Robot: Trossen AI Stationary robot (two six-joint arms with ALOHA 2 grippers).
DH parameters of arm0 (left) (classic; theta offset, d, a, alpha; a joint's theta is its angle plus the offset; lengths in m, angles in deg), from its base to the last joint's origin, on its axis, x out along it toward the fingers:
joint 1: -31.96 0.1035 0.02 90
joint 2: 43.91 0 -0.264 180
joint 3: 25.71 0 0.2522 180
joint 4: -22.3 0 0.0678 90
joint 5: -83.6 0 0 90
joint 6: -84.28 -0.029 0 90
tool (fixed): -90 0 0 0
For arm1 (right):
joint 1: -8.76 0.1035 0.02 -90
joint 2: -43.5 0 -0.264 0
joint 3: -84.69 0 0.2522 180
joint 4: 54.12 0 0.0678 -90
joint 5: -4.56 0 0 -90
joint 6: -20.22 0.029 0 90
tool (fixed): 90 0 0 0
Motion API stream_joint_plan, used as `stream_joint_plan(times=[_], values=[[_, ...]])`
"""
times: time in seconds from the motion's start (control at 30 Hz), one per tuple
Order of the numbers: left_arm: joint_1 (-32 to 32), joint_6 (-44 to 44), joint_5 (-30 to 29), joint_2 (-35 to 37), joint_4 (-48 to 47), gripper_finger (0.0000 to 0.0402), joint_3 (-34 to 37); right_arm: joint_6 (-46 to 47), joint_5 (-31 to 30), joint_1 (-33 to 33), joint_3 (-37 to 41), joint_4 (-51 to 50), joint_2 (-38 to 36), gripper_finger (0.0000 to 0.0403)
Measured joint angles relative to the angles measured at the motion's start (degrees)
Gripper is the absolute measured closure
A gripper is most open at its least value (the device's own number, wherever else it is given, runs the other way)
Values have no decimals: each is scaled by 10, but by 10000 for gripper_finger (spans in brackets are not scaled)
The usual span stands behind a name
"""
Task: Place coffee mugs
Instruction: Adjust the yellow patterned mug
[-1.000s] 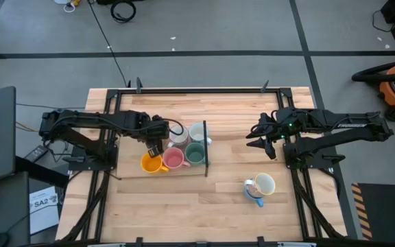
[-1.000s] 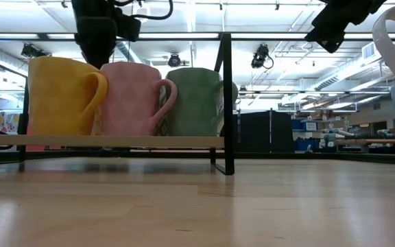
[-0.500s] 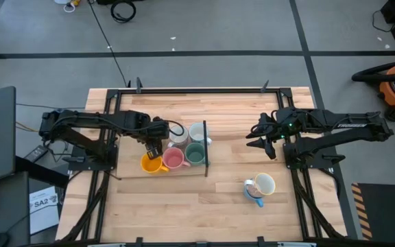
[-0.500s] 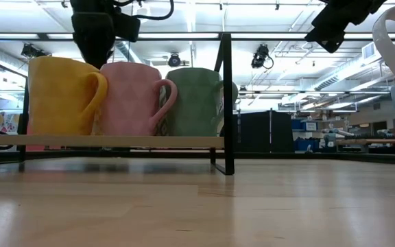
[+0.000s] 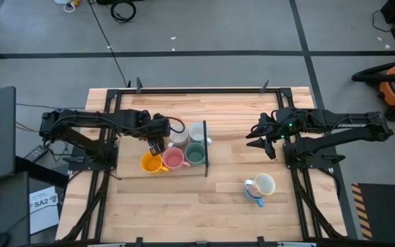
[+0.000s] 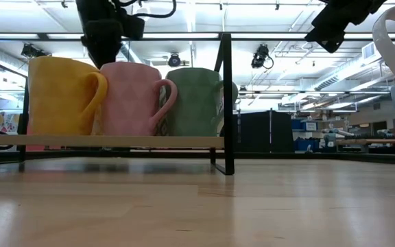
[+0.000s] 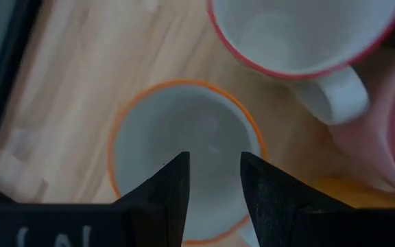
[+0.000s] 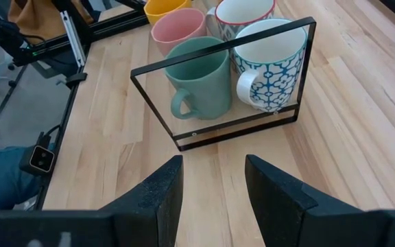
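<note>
A black-framed rack (image 5: 206,147) with a wooden floor holds several coffee mugs standing upright. The near row has an orange mug (image 5: 149,164), a pink one (image 5: 173,158) and a green one (image 5: 195,154). Behind them stand a white red-rimmed mug (image 5: 178,135) and a blue-patterned one (image 5: 198,131). My left gripper (image 5: 155,145) hangs open, pointing down, just above the mouth of a white orange-rimmed mug behind the orange one, with nothing between its fingers. My right gripper (image 5: 258,136) waits open in the air to the right of the rack. A cream mug (image 5: 264,184) sits on a blue mug (image 5: 254,194) at the near right.
The rack's upright black frame (image 8: 218,46) stands between my right gripper and the mugs. Bare wooden table (image 5: 184,213) lies near the front edge and between the rack and the stacked mugs. Black rails (image 5: 300,199) run along both table sides.
</note>
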Motion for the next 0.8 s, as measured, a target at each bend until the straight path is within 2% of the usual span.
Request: stream_joint_plan(times=[0.13, 0.47, 0.8], values=[[7, -3, -17, 0, 6, 264, 0, 0, 0, 0, 0, 0, 0, 240], [28, -15, 2, 0, 21, 264, 0, 0, 0, 0, 0, 0, 0, 240], [28, -28, 4, -45, 26, 264, 0, 0, 3, 0, 0, 0, 0, 240]])
